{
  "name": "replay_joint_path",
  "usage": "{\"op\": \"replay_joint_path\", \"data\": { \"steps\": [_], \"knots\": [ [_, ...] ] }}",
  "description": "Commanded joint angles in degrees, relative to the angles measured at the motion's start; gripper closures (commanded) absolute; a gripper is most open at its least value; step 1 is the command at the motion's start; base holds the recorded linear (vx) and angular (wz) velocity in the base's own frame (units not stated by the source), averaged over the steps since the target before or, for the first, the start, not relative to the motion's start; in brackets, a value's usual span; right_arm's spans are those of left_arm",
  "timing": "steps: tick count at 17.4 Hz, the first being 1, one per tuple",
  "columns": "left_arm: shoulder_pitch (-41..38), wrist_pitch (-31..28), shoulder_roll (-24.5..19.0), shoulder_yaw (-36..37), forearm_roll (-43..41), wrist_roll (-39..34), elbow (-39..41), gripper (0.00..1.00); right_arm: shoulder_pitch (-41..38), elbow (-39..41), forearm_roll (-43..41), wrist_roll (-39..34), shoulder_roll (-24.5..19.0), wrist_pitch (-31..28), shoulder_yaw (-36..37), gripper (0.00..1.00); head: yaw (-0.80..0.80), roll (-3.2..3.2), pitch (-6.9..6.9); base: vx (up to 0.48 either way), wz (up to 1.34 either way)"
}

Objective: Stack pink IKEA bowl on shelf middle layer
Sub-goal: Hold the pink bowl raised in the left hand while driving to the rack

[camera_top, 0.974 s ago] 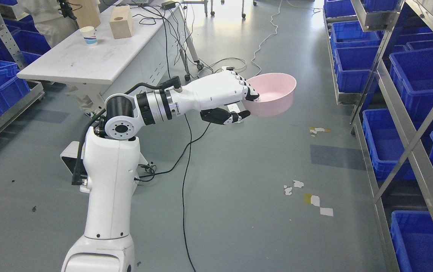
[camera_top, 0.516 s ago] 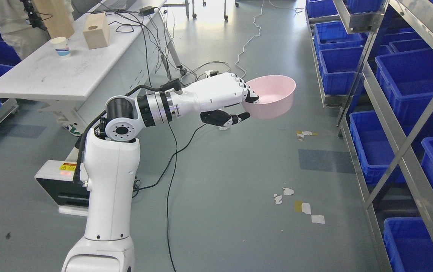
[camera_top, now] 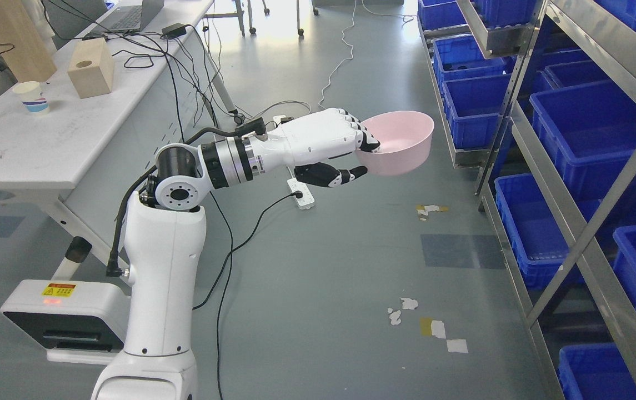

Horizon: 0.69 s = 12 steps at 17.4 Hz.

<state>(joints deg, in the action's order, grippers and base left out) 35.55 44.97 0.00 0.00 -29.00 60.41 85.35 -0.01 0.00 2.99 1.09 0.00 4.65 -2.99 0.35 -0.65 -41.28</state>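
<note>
Pinching pink bowl [camera_top: 398,141] rim, left hand [camera_top: 329,141] fingers [camera_top: 366,141] — above grey floor [camera_top: 323,278] beside bin-filled shelf [camera_top: 579,183].

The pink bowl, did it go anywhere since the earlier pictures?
Not within the picture. The whole view shifted, so the camera moved: table and floor slid left and down, and the blue bins look nearer. The left hand keeps the same grip on the pink bowl, held up over the floor.
</note>
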Motion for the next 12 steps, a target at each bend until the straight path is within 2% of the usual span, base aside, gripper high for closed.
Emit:
{"op": "replay_joint_path", "data": {
  "steps": [1,12],
  "knots": [
    [-0.2,0.0,-1.0,0.9,0.0,-0.1,0.0,0.99,-0.3,1.0,0.0,0.0,1.0,0.0,0.0,0.0,0.0,0.0,0.0,0.226,0.02],
    [-0.3,0.0,-1.0,0.9,0.0,-0.1,0.0,0.99,-0.2,1.0,0.0,0.0,1.0,0.0,0.0,0.0,0.0,0.0,0.0,0.215,0.05]
  ]
}}
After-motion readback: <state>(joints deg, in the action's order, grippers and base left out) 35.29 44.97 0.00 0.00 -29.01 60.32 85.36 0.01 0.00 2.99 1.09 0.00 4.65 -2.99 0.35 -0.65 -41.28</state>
